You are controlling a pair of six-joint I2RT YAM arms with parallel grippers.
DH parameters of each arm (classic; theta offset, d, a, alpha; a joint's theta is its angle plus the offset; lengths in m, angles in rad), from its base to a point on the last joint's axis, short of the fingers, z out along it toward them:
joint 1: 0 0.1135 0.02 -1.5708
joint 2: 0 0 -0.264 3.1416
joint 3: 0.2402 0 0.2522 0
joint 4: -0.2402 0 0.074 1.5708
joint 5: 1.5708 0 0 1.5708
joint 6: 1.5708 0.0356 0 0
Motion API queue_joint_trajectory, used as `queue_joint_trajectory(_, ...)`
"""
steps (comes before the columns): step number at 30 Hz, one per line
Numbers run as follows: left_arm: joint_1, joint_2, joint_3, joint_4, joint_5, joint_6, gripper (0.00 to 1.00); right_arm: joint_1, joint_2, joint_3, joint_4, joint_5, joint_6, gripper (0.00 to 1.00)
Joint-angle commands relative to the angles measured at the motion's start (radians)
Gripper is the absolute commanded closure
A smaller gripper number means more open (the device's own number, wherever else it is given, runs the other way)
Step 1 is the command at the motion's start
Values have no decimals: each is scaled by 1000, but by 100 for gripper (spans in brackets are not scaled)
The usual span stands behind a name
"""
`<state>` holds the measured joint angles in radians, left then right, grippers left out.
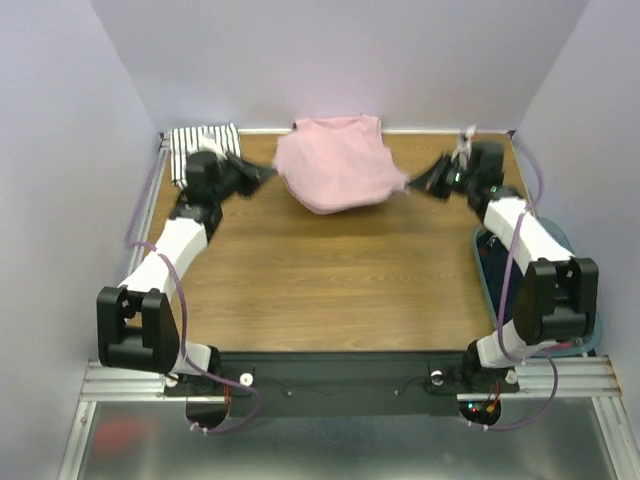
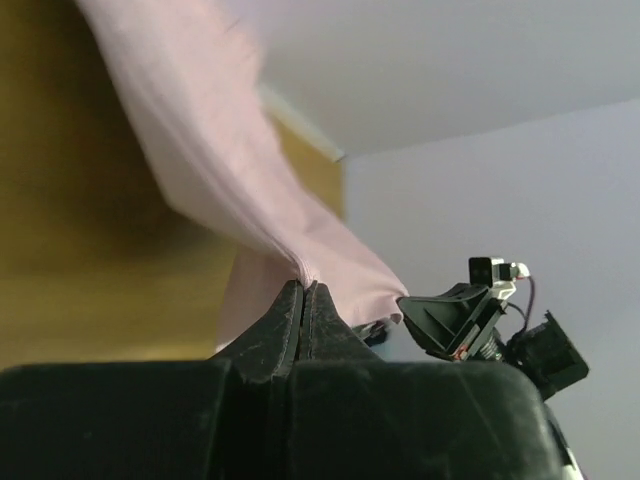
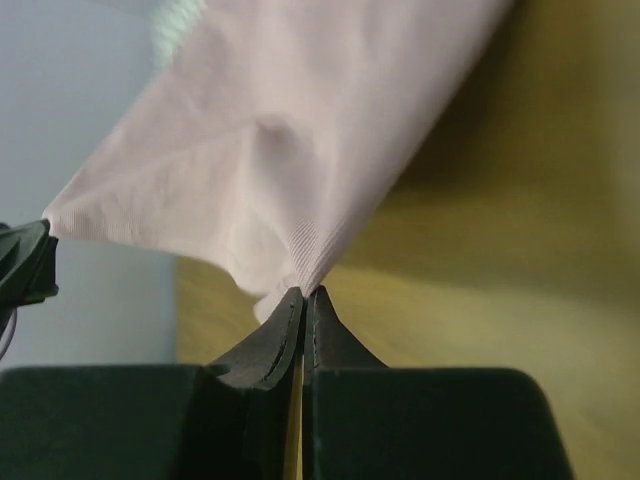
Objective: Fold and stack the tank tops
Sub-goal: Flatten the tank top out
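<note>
Fingers [image 2: 280, 325] of left gripper [image 2: 303, 288] pressed together, pinching the pink tank top [image 1: 335, 165] at its left edge. Right gripper [image 3: 304, 294] also clamped thin on the top's right corner. In the top view both arms reach up-frame from the lower corners, elbows out, wrists turned inward toward each other. The pink top spans between them at upper centre over the table [image 1: 330, 290]. The striped tank top [image 1: 200, 143] lies upper left, behind the left wrist
</note>
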<state>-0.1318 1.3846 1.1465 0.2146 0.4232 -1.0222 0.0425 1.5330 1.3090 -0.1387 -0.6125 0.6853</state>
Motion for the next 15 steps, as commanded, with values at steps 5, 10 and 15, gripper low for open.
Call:
queue_joint_trajectory(5,-120,-76,-605,115,-110,-78,100,-7,-57,-580,47,132,-73,100)
queue_joint_trajectory(10,-158,-153,-798,121,-150,-133,100,-6,-122,-744,41,192,-84,99)
queue_joint_trajectory(15,-155,-234,-774,3,-182,-105,100,-7,-166,-775,-4,270,-82,99)
